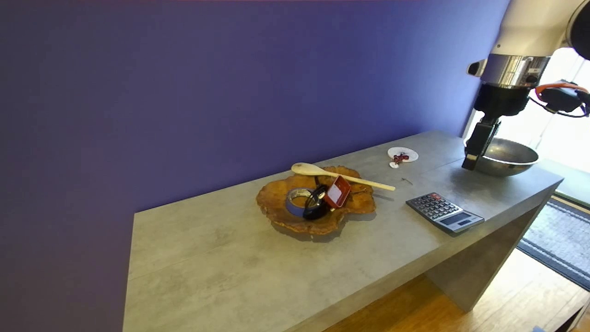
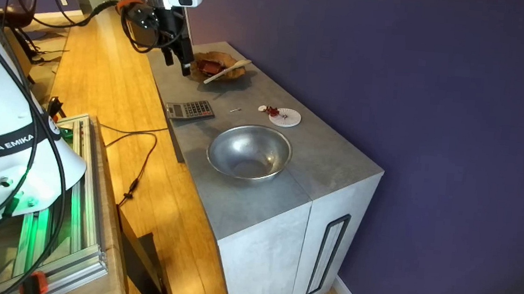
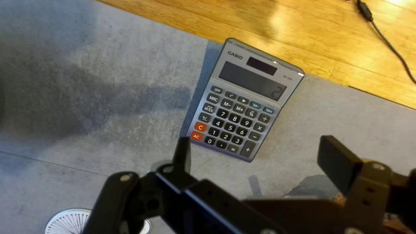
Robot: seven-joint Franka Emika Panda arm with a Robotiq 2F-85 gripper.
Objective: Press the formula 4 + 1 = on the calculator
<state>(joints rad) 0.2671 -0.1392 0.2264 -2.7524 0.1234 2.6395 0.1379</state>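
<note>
The calculator (image 3: 240, 104) lies flat near the counter's front edge, its keys facing up and its display showing a 2. It also shows in both exterior views (image 1: 445, 213) (image 2: 190, 110). In the wrist view the 4 key (image 3: 217, 123), 1 key (image 3: 214, 131), plus key (image 3: 248, 149) and equals key (image 3: 233, 149) are all uncovered. My gripper (image 3: 255, 140) is open and empty, with its fingers wide apart. In the exterior views the gripper (image 1: 472, 157) (image 2: 177, 67) hangs well above the counter, touching nothing.
A metal bowl (image 2: 250, 153) stands on the counter (image 1: 221, 258) near the calculator. A wooden slab (image 1: 276, 203) bears a tape roll, a red box and a wooden spoon (image 1: 306, 169). A white dish (image 2: 287, 117) with small red items lies towards the purple wall (image 1: 276, 83).
</note>
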